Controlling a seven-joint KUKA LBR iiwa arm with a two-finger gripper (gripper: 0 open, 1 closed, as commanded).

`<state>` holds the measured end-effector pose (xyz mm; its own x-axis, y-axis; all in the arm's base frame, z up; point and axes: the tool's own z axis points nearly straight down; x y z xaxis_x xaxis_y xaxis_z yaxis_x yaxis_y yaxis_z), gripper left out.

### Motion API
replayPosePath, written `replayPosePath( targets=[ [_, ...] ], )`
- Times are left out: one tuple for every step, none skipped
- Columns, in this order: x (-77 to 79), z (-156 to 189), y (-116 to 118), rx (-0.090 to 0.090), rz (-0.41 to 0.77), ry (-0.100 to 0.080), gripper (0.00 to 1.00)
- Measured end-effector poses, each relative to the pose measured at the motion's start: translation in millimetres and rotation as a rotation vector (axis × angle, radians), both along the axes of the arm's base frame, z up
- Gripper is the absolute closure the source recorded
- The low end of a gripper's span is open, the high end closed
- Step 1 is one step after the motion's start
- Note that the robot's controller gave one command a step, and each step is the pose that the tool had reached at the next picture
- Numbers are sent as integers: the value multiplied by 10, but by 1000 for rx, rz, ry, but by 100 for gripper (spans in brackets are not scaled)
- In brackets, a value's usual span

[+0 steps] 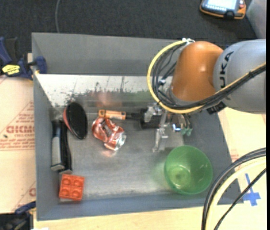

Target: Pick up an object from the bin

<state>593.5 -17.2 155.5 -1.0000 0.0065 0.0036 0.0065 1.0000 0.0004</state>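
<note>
Green cup (187,171) is sitting upright, mouth up, toward the near right corner of the bin (101,56), and of all the loose things an orange-handled tool is lying nearest to the gripper (162,145). The gripper is hanging just beside the cup's far left rim, between the cup and a crushed red can (108,133). Whether it is open or closed I cannot tell, and nothing is showing in its grasp. Judging by that, the pick is only beginning: every thing is resting on the floor, so closing on one and lifting it out are both remaining to be done. Which thing is being aimed at is not clear either, since the gripper is hovering beside the cup rather than around it. That tool is lying toward the far wall. Farther left a black oval brush (76,120) is leaning beside a long black bar (59,145), and an orange brick (72,187) is sitting in the near left corner, well apart from the gripper. As for writing, the grey arm (240,80) is showing black letters reading "UKA" behind its orange cover (195,71), plainly part of the maker's name. The can is carrying red and silver print, but no word on it is coming out legibly, and the cup, brick and brush are bearing no lettering that I can make out.
</note>
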Motion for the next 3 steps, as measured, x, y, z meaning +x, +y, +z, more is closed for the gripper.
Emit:
replayPosePath(
  targets=[
    [19,41,-2,-1,0,-8,0],
    [420,-843,69,0,-406,-12,0],
    [569,-21,-721,-3,-51,-15,0]
  ],
)
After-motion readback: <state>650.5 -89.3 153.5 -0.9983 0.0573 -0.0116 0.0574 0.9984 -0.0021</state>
